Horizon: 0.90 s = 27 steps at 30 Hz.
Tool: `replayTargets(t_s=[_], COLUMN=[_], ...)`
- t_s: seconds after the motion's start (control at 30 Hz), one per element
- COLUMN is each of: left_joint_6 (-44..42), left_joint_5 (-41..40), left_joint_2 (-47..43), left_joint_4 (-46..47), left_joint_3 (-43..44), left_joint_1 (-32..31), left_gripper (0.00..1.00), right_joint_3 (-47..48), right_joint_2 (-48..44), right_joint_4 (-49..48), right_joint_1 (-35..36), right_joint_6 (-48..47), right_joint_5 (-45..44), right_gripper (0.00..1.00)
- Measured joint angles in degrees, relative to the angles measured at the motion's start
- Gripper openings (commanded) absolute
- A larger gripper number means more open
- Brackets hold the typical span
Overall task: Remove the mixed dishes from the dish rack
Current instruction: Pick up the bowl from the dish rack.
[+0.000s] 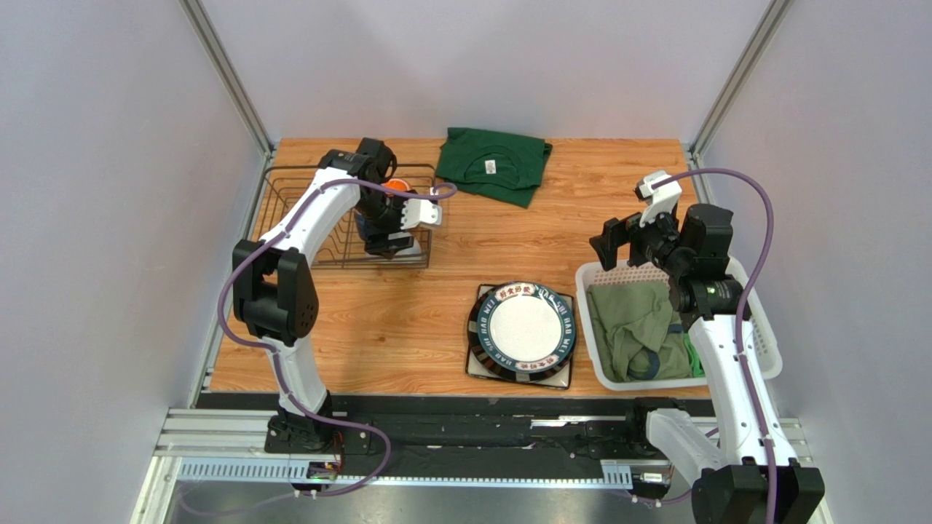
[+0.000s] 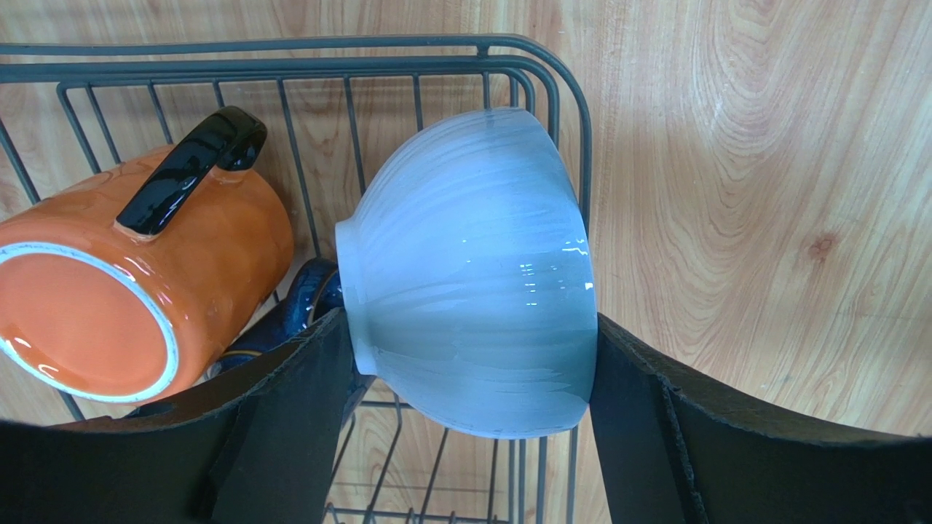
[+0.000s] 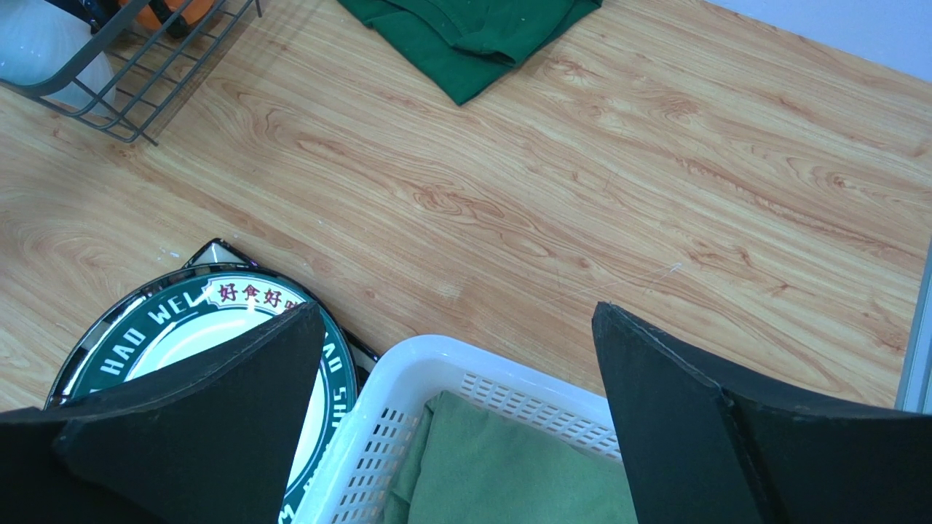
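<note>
My left gripper (image 2: 470,366) is shut on the small white bowl (image 2: 470,284), one finger on each side, at the right end of the dark wire dish rack (image 2: 328,55). The orange mug (image 2: 131,295) lies on its side in the rack, with the dark blue mug (image 2: 301,306) partly hidden beneath it. In the top view the left gripper (image 1: 399,235) is over the rack's (image 1: 295,218) right end. The round dark-rimmed plate (image 1: 523,328) lies on the table on a square dark-edged thing (image 1: 478,369), whose face is hidden. My right gripper (image 1: 629,240) is open and empty.
A folded dark green shirt (image 1: 494,164) lies at the table's back. A white slatted laundry basket (image 1: 766,349) holding green cloth (image 1: 640,328) stands at the right; the right gripper (image 3: 454,404) hovers over its far left corner (image 3: 438,360). Grey walls enclose the table.
</note>
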<state>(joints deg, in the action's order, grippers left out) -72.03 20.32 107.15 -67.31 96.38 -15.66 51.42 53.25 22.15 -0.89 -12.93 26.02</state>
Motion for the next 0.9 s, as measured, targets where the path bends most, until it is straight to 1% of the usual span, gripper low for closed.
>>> replayTargets(t_s=[0.2, 0.43, 0.5, 0.57, 0.77, 0.9], left_joint_6=[0.0, 0.1, 0.1, 0.1, 0.4, 1.1], left_joint_5=[-0.1, -0.7, -1.0, -1.0, -1.2, -1.1], left_joint_2=[0.0, 0.0, 0.0, 0.0, 0.0, -0.3], left_joint_4=[-0.7, -1.9, -2.2, -2.3, -2.3, -2.2], left_joint_3=[0.4, 1.4, 1.6, 1.6, 1.6, 1.6], left_joint_1=[0.0, 0.0, 0.0, 0.0, 0.0, 0.0], left_gripper=[0.77, 0.71, 0.68, 0.63, 0.54, 0.50], right_joint_3=[0.0, 0.0, 0.0, 0.0, 0.0, 0.0], right_joint_2=[0.0, 0.0, 0.0, 0.0, 0.0, 0.0], right_joint_4=[0.0, 0.0, 0.0, 0.0, 0.0, 0.0], right_joint_1=[0.0, 0.0, 0.0, 0.0, 0.0, 0.0], right_joint_6=[0.0, 0.0, 0.0, 0.0, 0.0, 0.2], right_joint_5=[0.0, 0.0, 0.0, 0.0, 0.0, 0.1], right_gripper=[0.99, 0.99, 0.99, 0.99, 0.99, 0.99])
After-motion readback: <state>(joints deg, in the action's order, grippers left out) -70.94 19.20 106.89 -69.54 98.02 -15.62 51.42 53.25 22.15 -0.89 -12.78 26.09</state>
